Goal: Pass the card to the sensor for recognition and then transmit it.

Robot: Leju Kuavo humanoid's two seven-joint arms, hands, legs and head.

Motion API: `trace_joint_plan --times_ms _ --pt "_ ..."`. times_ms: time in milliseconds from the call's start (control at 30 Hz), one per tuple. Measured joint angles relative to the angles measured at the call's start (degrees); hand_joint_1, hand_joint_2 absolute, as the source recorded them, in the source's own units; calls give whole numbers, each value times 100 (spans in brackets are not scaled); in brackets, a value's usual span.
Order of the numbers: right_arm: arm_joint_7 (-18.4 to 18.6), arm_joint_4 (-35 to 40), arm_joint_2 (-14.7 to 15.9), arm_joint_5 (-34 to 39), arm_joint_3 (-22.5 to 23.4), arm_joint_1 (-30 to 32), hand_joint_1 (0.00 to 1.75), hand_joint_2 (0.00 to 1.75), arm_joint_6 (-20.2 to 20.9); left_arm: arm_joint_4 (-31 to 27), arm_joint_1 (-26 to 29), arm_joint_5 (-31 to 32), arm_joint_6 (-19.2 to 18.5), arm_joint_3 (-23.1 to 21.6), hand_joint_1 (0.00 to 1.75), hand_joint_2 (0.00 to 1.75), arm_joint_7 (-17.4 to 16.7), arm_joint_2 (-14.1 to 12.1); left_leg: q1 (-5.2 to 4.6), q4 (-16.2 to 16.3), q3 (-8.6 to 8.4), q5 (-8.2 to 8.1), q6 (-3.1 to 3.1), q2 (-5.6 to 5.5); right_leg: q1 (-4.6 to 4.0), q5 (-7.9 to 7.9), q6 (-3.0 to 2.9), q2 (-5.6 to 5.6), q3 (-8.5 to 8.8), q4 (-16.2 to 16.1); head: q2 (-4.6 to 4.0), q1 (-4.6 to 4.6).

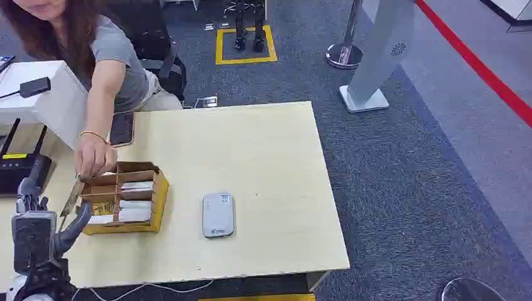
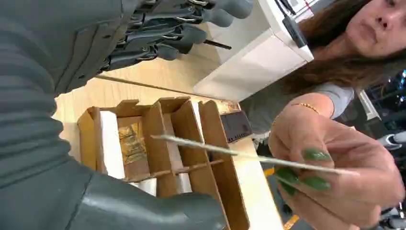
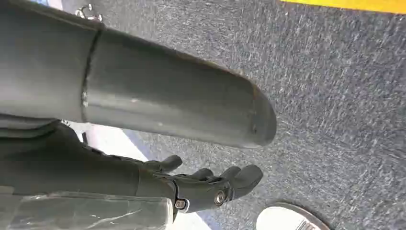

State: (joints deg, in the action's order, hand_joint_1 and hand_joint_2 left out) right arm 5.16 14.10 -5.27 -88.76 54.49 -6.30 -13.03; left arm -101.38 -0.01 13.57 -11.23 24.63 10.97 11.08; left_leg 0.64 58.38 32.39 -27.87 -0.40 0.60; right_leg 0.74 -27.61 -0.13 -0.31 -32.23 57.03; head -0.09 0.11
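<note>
Thin pale card [image 2: 239,155], pinched by a person's hand [image 1: 94,155], lies edge-on between left hand's [image 1: 47,222] spread, empty fingers; right hand [image 3: 210,184] hangs loose, empty, over carpet.

We seem to be in an office-like demo or test hall — grey carpet tiles [image 1: 401,188] marked with a red floor line [image 1: 477,63] and a yellow-taped square [image 1: 246,44], a stanchion base [image 1: 344,55], a pale wooden table [image 1: 263,150], a black router [image 1: 22,169] — and a person [image 1: 106,56] seated at it.
</note>
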Motion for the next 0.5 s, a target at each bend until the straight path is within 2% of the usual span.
trace_joint_plan --times_ms 233,267,300,333,367,500 --pt "20 -17 0 0 -31 -3 0 0 0 184 -56 98 44 -101 0 175 7 -39 0 0 1 0 0 -1 0 -1 0 -1 -1 0 0 0" --pt "24 -17 0 0 -37 -4 0 0 0 208 -56 114 46 -129 58 175 9 -42 0 0 2 0 0 -1 0 -1 0 -1 -1 0 0 0" --pt "33 -17 0 0 -39 -4 0 0 0 223 -55 127 48 -136 147 175 9 -39 0 0 2 0 0 -1 0 0 0 -1 -1 0 0 0" --pt "33 -17 0 0 -46 -3 0 0 0 239 -55 129 52 -142 147 175 9 -39 0 0 2 0 0 0 0 0 0 0 -1 0 0 0" --pt "33 -20 0 0 -52 -2 0 0 0 252 -55 131 55 -151 175 175 9 -39 0 0 2 0 0 0 0 0 0 -1 -1 0 0 0" --pt "42 -22 -9 0 -72 -5 0 0 0 265 -51 142 94 -182 175 175 13 -35 0 0 2 0 0 -1 0 0 0 -1 0 0 0 0"
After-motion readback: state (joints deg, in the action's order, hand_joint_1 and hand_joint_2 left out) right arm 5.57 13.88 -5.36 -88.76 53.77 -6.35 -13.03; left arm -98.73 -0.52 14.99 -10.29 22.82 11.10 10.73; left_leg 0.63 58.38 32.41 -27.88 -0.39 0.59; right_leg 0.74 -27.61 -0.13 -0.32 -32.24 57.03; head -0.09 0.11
